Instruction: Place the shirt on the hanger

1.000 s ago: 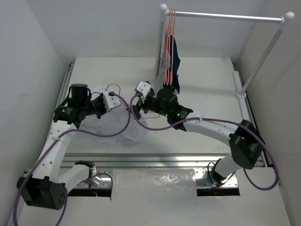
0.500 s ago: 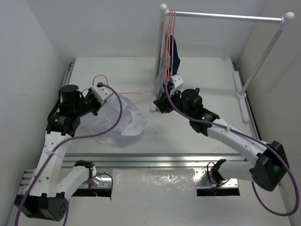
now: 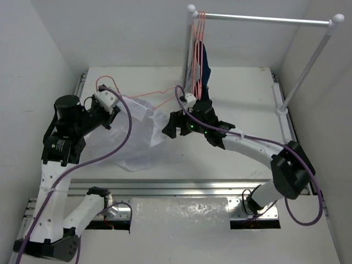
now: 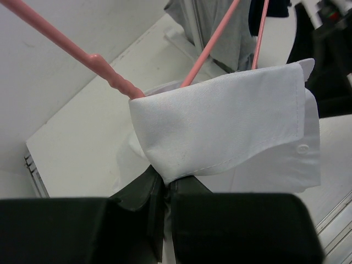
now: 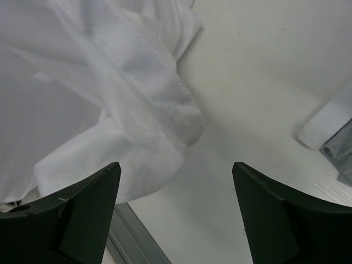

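My left gripper [image 3: 111,108] is raised over the left of the table and is shut on the collar of the white shirt [image 3: 135,135]. The shirt hangs down from it to the table. In the left wrist view the jaws [image 4: 166,184] pinch the folded collar [image 4: 231,121]. The pink hanger wire [image 4: 82,52] comes out from under the collar. From above, the hanger [image 3: 160,92] sticks out to both sides of the collar. My right gripper [image 3: 175,124] is open and empty just right of the shirt. In the right wrist view [image 5: 176,181] a shirt fold [image 5: 110,82] lies ahead to the left.
A white garment rack [image 3: 264,19] stands at the back right, its foot [image 3: 282,110] on the table. A bunch of pink hangers with navy and grey garments [image 3: 199,60] hangs at its left end, just behind my right gripper. Walls close in on both sides.
My left gripper has risen and moved left and back, lifting the shirt and hanger. My right gripper left the shirt, swung toward the rack, then came back beside the shirt, open.
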### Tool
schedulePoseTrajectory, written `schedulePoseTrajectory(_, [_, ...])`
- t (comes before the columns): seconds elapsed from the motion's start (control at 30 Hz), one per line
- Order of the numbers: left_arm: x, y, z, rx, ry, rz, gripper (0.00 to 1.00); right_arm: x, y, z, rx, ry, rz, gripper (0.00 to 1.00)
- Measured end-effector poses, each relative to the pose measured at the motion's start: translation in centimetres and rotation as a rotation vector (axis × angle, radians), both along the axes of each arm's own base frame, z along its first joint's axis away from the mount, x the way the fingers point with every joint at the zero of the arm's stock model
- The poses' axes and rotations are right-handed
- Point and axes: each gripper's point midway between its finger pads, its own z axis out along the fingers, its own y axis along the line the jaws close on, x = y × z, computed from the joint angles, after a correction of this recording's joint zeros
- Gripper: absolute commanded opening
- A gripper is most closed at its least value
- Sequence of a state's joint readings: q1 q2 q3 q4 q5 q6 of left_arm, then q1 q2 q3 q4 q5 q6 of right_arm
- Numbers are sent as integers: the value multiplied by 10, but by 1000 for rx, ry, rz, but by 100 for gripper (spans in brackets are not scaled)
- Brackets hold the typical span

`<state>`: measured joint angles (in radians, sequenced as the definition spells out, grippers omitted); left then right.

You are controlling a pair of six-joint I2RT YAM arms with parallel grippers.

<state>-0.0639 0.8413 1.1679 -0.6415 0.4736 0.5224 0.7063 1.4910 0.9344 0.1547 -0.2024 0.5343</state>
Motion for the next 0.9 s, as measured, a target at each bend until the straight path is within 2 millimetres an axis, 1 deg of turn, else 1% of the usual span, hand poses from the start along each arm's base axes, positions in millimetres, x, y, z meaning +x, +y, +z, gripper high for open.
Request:
schedulePoseTrajectory(0.13, [-7, -3, 17, -29, -17, -9, 0, 5, 16, -13, 31, 70, 13, 82])
schedulePoseTrajectory(0.2, [-10, -5, 23, -39, -20, -16, 0, 8, 23, -14, 55, 92, 16, 82])
schedulePoseTrajectory(0.27, [-12, -7, 26, -47, -21, -24, 0, 12, 30, -11, 83, 104, 16, 79])
schedulePoseTrajectory(0.3, [-13, -7, 27, -51, -20, -27, 0, 14, 33, -8, 96, 104, 15, 74])
schedulePoseTrajectory(0.33, [-14, -8, 27, -55, -16, -29, 0, 16, 37, -4, 114, 103, 15, 68])
schedulePoseTrajectory(0.37, [-14, -8, 26, -56, -13, -29, 0, 18, 40, 0, 132, 102, 20, 46])
schedulePoseTrajectory(0.43, [-15, -8, 25, -59, -5, -27, 0, 19, 47, 7, 167, 99, 38, 14])
schedulePoseTrajectory(0.47, [-15, -8, 24, -60, -3, -27, 0, 19, 50, 9, 182, 100, 46, 1])
schedulePoseTrajectory(0.53, [-16, -8, 23, -58, 2, -27, 0, 19, 51, 11, 199, 109, 42, 0])
schedulePoseTrajectory(0.6, [-17, -7, 21, -42, 4, -31, 0, 21, 44, 10, 197, 102, 14, 0])
schedulePoseTrajectory(0.67, [-21, -5, 17, -14, 10, -36, 0, 19, 27, 8, 189, 94, -34, 0])
schedulePoseTrajectory(0.73, [-25, -3, 10, 24, 20, -45, 0, 19, 0, 12, 183, 68, -109, 0])
schedulePoseTrajectory(0.8, [-31, 0, 1, 72, 36, -60, 0, 22, -25, 29, 185, 14, -179, 0])
schedulePoseTrajectory(0.83, [-33, 1, -3, 92, 41, -67, 0, 24, -32, 39, 193, -16, -203, 0])
schedulePoseTrajectory(0.87, [-35, 2, -11, 121, 48, -80, 0, 25, -39, 54, 208, -55, -221, 0])
schedulePoseTrajectory(0.9, [-36, 3, -16, 136, 58, -83, 0, 25, -41, 63, 219, -80, -228, 0])
